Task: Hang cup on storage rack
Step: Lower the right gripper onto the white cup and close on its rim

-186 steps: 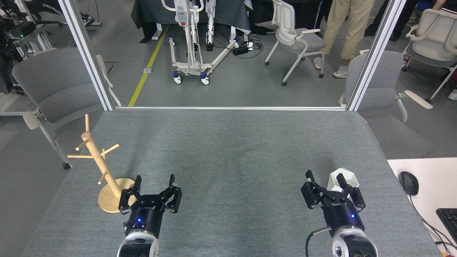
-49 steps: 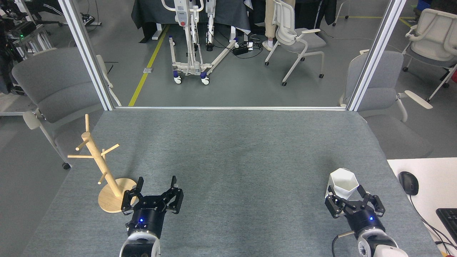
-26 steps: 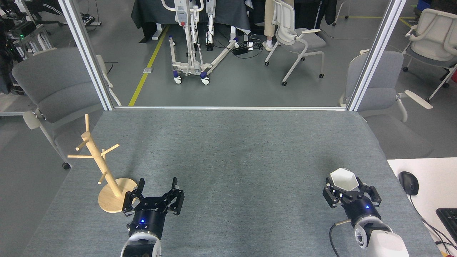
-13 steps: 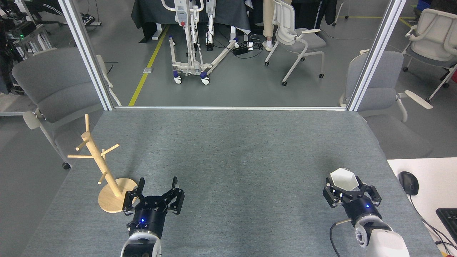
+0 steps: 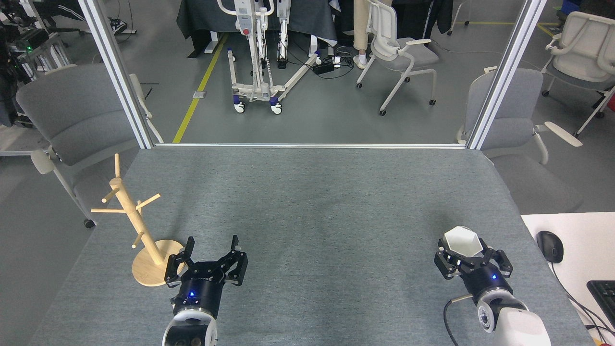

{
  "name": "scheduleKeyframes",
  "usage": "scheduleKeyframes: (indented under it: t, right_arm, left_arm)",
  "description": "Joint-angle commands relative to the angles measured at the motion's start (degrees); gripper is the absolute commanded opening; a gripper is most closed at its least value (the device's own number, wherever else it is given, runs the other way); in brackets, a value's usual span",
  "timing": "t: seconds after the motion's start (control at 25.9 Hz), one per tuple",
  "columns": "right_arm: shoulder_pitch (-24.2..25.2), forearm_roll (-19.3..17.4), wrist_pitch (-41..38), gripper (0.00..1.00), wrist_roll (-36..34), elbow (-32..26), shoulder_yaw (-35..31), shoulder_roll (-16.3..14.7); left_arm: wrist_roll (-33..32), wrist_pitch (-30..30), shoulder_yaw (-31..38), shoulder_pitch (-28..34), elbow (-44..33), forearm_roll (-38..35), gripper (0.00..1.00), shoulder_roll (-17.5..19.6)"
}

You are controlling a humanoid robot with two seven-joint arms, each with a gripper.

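Head view shows the right black gripper (image 5: pixel 470 259) with its fingers on both sides of the matte white faceted cup (image 5: pixel 462 242), closed around its lower part on the grey felt table (image 5: pixel 307 202). Left black gripper (image 5: pixel 211 254) is spread wide and empty, just beside the light wooden mug tree (image 5: pixel 139 226).

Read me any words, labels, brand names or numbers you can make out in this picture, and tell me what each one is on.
Nothing here can be read for certain.
Left tool: pale lettering on its black body, too small and blurred to read.
Right tool: no legible marking.
Cup, storage rack, table: plain, no text.
Keyboard: key legends too small to read.
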Motion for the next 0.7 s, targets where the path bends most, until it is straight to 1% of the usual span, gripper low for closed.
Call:
scheduleKeyframes:
  t: [0.0, 0.31, 0.43, 0.5, 0.54, 0.58, 0.66]
  right_arm:
    - [0.01, 0.03, 0.00, 0.99, -0.02, 0.02, 0.01, 0.08]
    - [0.01, 0.12, 0.00, 0.98, -0.02, 0.02, 0.01, 0.17]
    - [0.01, 0.12, -0.09, 0.92, 0.06, 0.02, 0.01, 0.43]
    - [0.09, 0.12, -0.18, 0.84, 0.06, 0.02, 0.01, 0.52]
    - [0.09, 0.12, -0.44, 0.77, 0.06, 0.02, 0.01, 0.43]
    - [0.09, 0.12, -0.62, 0.69, 0.06, 0.02, 0.01, 0.43]
    - [0.01, 0.20, -0.62, 0.46, 0.06, 0.02, 0.01, 0.43]
  left_arm:
    - [0.01, -0.04, 0.00, -0.03, -0.25, 0.00, 0.99, 0.00]
    - [0.01, -0.13, 0.00, -0.03, -0.33, 0.00, 0.99, 0.00]
    - [0.01, -0.22, 0.00, -0.12, -0.42, 0.00, 0.99, 0.00]
    - [0.01, -0.22, 0.00, -0.03, -0.42, 0.00, 0.99, 0.00]
    - [0.01, -0.22, 0.00, -0.12, -0.42, 0.00, 0.99, 0.00]
    - [0.01, -0.30, 0.00, -0.03, -0.42, 0.00, 0.99, 0.00]
    - [0.01, -0.30, 0.00, -0.12, -0.51, 0.00, 0.99, 0.00]
